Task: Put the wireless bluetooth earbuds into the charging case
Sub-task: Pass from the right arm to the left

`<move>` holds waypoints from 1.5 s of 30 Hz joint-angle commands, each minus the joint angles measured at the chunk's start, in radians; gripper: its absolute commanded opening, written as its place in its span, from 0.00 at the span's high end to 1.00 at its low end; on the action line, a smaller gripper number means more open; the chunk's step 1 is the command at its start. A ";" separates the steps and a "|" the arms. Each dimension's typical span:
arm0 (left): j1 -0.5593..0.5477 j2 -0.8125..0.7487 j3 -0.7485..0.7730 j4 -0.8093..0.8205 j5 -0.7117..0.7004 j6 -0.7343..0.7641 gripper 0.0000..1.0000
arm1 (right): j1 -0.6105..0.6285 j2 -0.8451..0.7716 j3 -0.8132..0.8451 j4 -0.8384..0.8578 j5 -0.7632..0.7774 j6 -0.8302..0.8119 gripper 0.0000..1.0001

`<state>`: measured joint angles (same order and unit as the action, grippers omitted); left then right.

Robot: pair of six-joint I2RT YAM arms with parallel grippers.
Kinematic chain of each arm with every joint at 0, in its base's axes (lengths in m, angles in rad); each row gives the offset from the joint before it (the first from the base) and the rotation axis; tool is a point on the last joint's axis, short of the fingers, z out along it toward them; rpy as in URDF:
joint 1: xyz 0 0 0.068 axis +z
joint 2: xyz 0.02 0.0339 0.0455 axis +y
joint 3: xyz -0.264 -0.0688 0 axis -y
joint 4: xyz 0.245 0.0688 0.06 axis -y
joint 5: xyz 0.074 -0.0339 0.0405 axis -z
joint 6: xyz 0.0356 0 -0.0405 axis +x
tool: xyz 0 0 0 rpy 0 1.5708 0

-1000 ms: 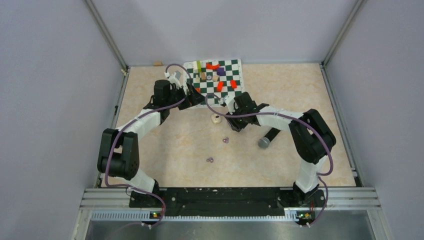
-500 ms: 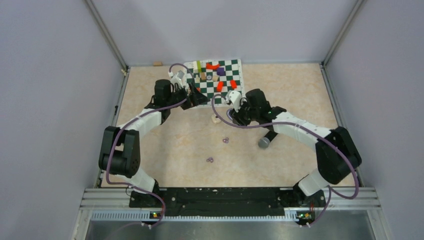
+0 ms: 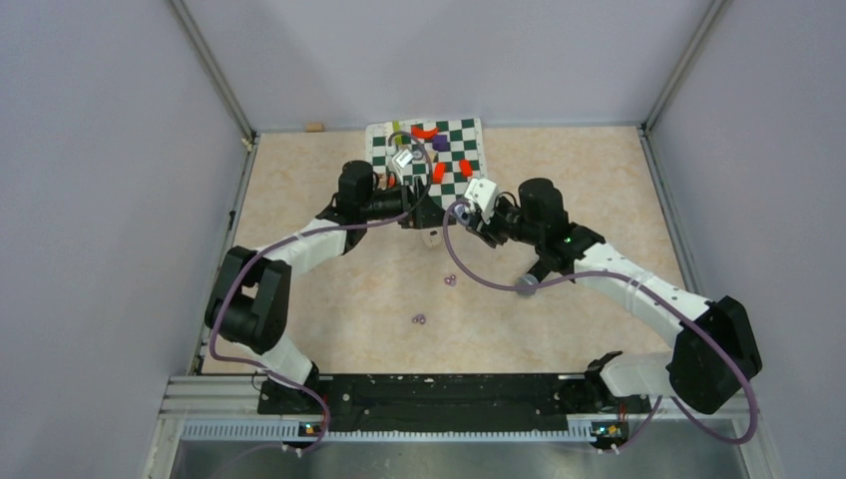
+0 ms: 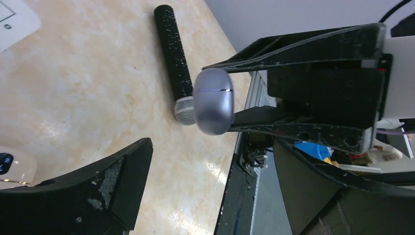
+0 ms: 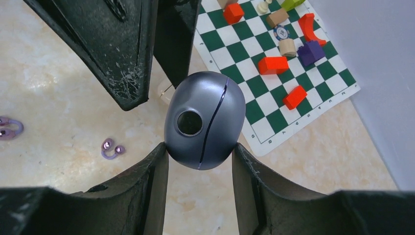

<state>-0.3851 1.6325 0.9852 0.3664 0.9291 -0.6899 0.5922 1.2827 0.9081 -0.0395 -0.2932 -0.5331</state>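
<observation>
We see the right pincer (image 5: 199,149) clamped on the charging case (image 5: 204,126), one finger on each flank, with the seam of the closed lid running down the case's face. The left pincer (image 4: 210,147) stands wide open and holds nothing. Over the last second both arms have moved. The right arm has unfolded and lifted the case almost straight up from near the table's middle. The left pincer has swung in from the 10 o'clock side, so the two now face each other just beside the chessboard (image 3: 469,135). From the left wrist, the case hangs right between the spread left fingers, raised off the table with nothing under it. We read this as the setup for a two-handed step: either the left takes the case or it works the lid while the right steadies it. Nothing in view tells us which. The lid is not yet open, so no earbud can go in. The first earbud (image 3: 450,280) lies on the table at 6 o'clock from the case, and the second earbud (image 3: 419,319) lies farther out at about 7 o'clock. Both are well apart from either pincer. The microphone (image 4: 173,54) lies at roughly 4 o'clock, partly under the right arm. We judge the task to be early, with the case in hand and both earbuds left to seat.
</observation>
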 commanded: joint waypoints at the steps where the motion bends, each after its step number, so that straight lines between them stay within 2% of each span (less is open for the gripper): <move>1: -0.020 0.009 0.047 0.111 0.076 -0.033 0.01 | -0.006 -0.057 -0.028 0.064 -0.049 -0.038 0.75; 8: -0.071 0.036 0.062 0.110 0.102 -0.024 0.01 | 0.011 -0.078 -0.053 0.071 -0.072 -0.065 0.74; 15: -0.083 0.056 0.070 0.103 0.104 -0.021 0.10 | 0.025 -0.089 -0.057 0.070 -0.078 -0.068 0.74; 27: -0.084 0.058 0.070 0.103 0.105 -0.024 0.34 | 0.044 -0.078 -0.062 0.071 -0.059 -0.083 0.73; 38: -0.089 0.057 0.076 0.098 0.104 -0.024 0.52 | 0.066 -0.068 -0.064 0.074 -0.038 -0.098 0.71; 45: -0.091 0.052 0.081 0.087 0.105 -0.017 0.74 | 0.072 -0.069 -0.063 0.087 -0.006 -0.098 0.67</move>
<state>-0.4713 1.6939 1.0225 0.4221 1.0138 -0.7155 0.6502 1.2263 0.8440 -0.0093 -0.3157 -0.6258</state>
